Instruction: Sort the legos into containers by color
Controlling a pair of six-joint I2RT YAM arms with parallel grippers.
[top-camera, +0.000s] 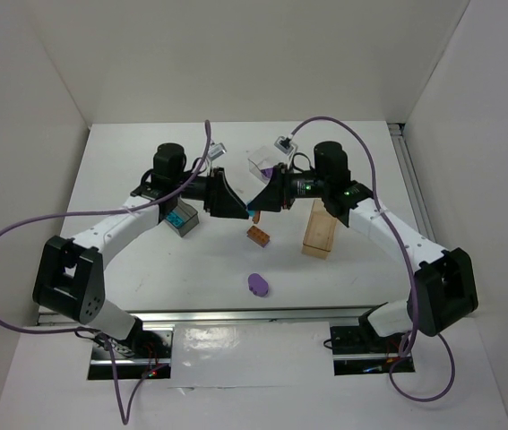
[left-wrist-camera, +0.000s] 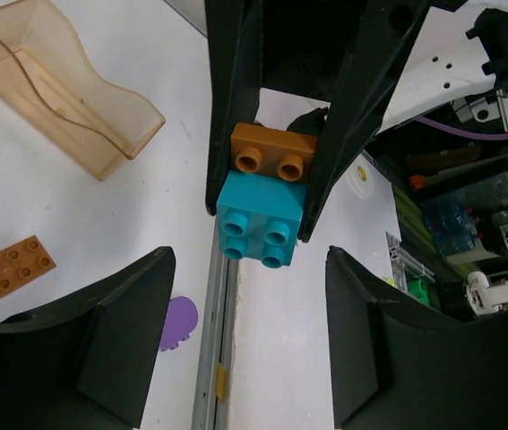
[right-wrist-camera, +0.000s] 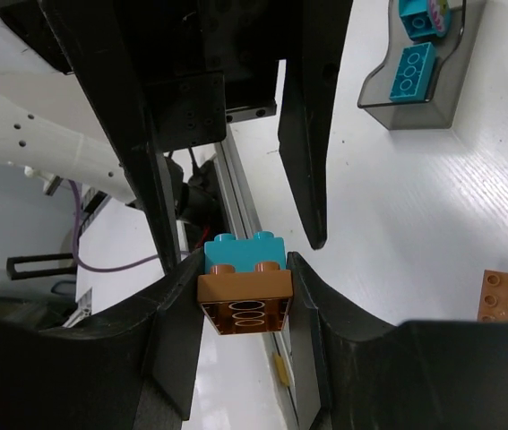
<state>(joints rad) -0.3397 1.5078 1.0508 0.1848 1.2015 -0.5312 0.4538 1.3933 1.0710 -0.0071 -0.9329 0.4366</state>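
Teal plastic shows between both arms: a teal brick [left-wrist-camera: 258, 228] is joined stud-to-base with an orange-brown brick [left-wrist-camera: 273, 154], and the pair hangs in the air above the middle of the desk [top-camera: 191, 269]. The right gripper [right-wrist-camera: 245, 269] is clamped on this stack, its two fingers pressed against opposite sides of it. The left gripper [left-wrist-camera: 249, 260] faces it head-on with its jaws spread wide. Its fingers [left-wrist-camera: 83, 340] stand apart on either side of the stack's teal end and are not seen touching it.

Below the meeting point, a flat orange-brown plate [top-camera: 257, 236] lies on the desk. The purple oval piece [top-camera: 257, 285] lies nearer the arm bases, well apart from every box. The smoky grey container [right-wrist-camera: 415, 112] sits under the left arm's forearm and holds two teal legos [right-wrist-camera: 412, 72]. The clear container [top-camera: 258, 161] stands at the far side, behind the grippers, with something purple in it that is partly hidden. The tan container [top-camera: 318, 237] lies just beside the right arm, its long side running away from the bases. Nothing can be seen inside it.
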